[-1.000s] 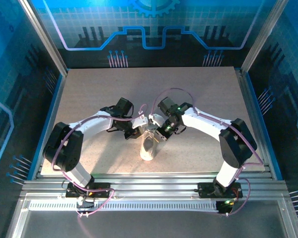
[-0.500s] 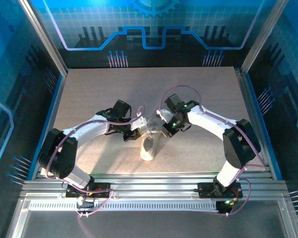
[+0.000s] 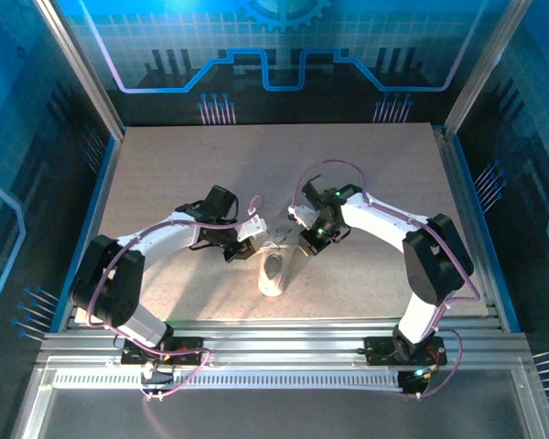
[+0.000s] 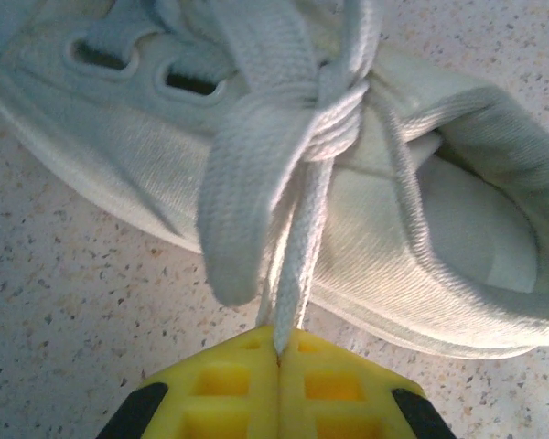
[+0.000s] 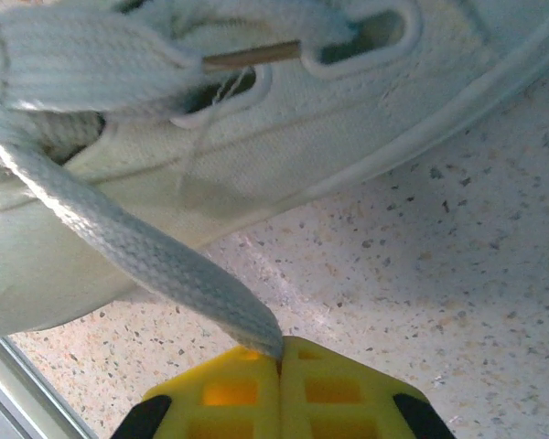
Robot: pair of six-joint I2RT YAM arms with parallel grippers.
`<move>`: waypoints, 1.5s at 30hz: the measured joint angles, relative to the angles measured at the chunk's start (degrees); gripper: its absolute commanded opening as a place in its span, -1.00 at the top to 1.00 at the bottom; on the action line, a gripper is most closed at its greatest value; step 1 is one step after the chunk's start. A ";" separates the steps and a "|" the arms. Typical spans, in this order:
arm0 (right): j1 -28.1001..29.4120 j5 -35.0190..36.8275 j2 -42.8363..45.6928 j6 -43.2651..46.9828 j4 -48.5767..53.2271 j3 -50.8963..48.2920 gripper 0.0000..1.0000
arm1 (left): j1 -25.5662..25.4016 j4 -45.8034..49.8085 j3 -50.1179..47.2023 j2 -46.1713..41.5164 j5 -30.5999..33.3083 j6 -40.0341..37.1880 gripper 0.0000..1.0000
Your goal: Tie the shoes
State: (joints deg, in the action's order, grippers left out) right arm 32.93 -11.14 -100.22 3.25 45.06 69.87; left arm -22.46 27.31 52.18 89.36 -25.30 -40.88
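cinch the knot: both grippers clamped on a lace strand

speckled table (image 3: pixel 375 174) carries the white sneaker (image 3: pixel 274 273), which lies between the two grippers and just ahead of both sets of fingertips. the left gripper (image 4: pixel 279 352) is clenched on a thin lace strand (image 4: pixel 297 247) that runs straight from its tips up to the knot (image 4: pixel 334 114). the right gripper (image 5: pixel 281 352) is clenched on a flat lace strand (image 5: pixel 137 247) that slants away from its tips toward the shoe's tongue side. a brown aglet (image 5: pixel 252 55) lies loose on the eyelets, beyond the right tips.

judgement: the step is tightening. pull the two strands apart evenly and low, along each strand's own line, so the shoe doesn't lift or swivel. the wide loop (image 4: pixel 233 210) hanging beside the left strand looks slack, and it could slip out through the knot if the pull is jerky. whether this is a finished bow or only a first crossing is hard to tell from these close views.
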 measured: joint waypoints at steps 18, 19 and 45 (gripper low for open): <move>-0.63 -1.46 -0.22 -1.84 2.10 -0.55 1.00 | 1.97 0.48 0.07 2.05 -2.62 -1.57 1.00; -0.79 -1.53 -0.22 -1.95 2.10 -0.79 1.00 | 2.01 0.46 0.07 2.10 -2.62 -1.57 1.00; -5.38 -0.74 7.93 -4.81 5.92 1.90 -0.10 | 8.26 -3.10 -1.42 -10.95 0.07 -0.81 -0.04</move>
State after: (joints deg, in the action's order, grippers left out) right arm 27.55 -11.88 -92.29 -1.56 50.98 71.77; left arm -14.20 24.21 50.76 78.41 -25.23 -41.69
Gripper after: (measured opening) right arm 0.556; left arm 0.521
